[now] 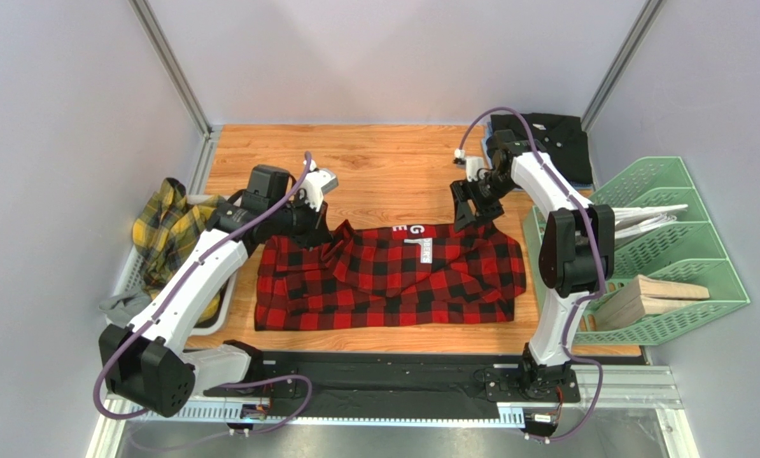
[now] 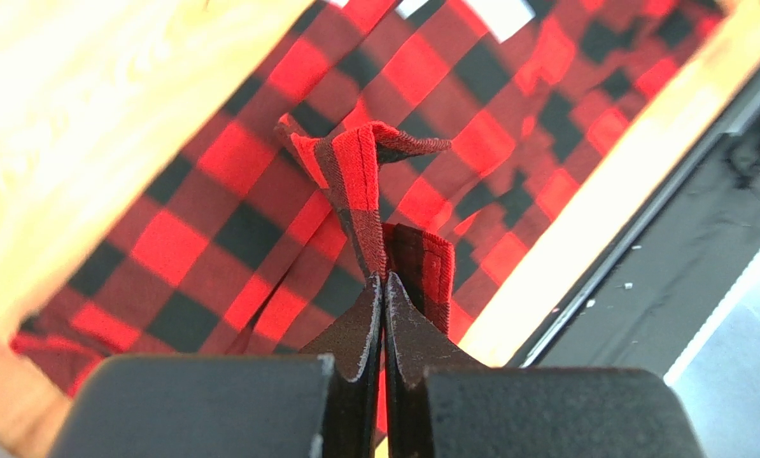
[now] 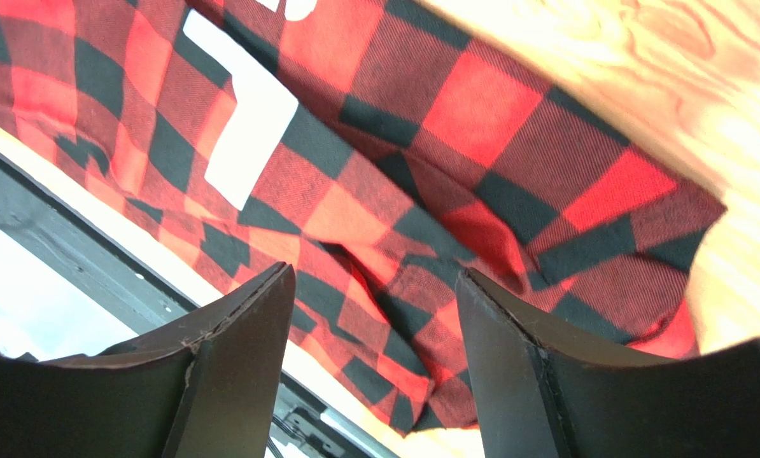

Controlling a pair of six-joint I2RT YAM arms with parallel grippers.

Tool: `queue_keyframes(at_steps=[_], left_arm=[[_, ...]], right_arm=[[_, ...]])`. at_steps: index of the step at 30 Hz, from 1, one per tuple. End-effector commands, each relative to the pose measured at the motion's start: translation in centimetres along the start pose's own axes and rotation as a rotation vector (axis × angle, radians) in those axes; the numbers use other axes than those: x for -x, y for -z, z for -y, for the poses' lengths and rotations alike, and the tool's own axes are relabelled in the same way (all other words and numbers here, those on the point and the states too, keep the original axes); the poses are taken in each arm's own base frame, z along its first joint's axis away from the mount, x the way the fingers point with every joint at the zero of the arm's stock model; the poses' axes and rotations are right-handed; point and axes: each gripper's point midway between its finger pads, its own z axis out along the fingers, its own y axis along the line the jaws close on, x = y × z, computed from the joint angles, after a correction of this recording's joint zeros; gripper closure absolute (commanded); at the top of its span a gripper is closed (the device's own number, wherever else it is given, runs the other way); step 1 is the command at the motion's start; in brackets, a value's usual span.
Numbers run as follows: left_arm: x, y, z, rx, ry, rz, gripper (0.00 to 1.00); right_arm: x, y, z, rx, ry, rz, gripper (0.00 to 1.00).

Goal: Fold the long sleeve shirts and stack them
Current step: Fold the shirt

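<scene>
Centrally, check shirt point(image 1: 393, 277) lies near desk's point(image 1: 374, 162) front edge, letters point(image 1: 411, 230) half hidden under fold. Left fingers point(image 2: 382, 320) clamped on its raised hem; right fingers point(image 1: 472, 212) apart above its far edge.

A wooden tabletop point(image 1: 384, 157) sits inside pale grey walls point(image 1: 384, 57), with slanted metal posts point(image 1: 169, 62) at the back corners. A green plastic rack point(image 1: 666, 176) stands along its right edge

The spread shirt point(image 1: 393, 281) lies centrally, second shirt point(image 1: 169, 229) left, third shirt point(image 1: 556, 143) apparently back-right.
</scene>
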Motion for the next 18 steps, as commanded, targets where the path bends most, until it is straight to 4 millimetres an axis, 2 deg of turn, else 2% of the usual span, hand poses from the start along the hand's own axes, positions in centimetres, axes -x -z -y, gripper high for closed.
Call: queue_keyframes(at_steps=[1,5,9,12,13,16,18], left_arm=[[2.7,1.8,2.8,-0.103,-0.095,0.087,1.00],[3.0,1.6,3.4,-0.120,-0.103,0.082,1.00],[3.6,1.6,3.3,-0.112,-0.099,0.087,1.00],[4.3,2.0,2.7,-0.062,-0.107,0.105,1.00],[4.2,2.1,2.2,-0.032,-0.103,0.102,1.00],[3.6,2.1,1.0,0.037,-0.080,0.081,1.00],[2.8,1.7,0.2,0.074,-0.054,0.057,1.00]], right_arm=[[1.6,-1.9,0.0,0.042,-0.003,0.015,0.31],[1.6,-3.1,0.0,0.063,-0.001,-0.001,0.28],[0.0,-3.9,-0.3,0.085,0.018,-0.053,0.32],[-1.1,-3.6,-0.1,0.075,0.043,-0.075,0.51],[-1.7,-3.6,0.0,0.071,0.043,-0.089,0.62],[-2.2,-3.2,0.4,0.048,0.065,-0.097,0.72],[-2.4,-3.0,0.9,0.031,0.073,-0.106,0.75]])
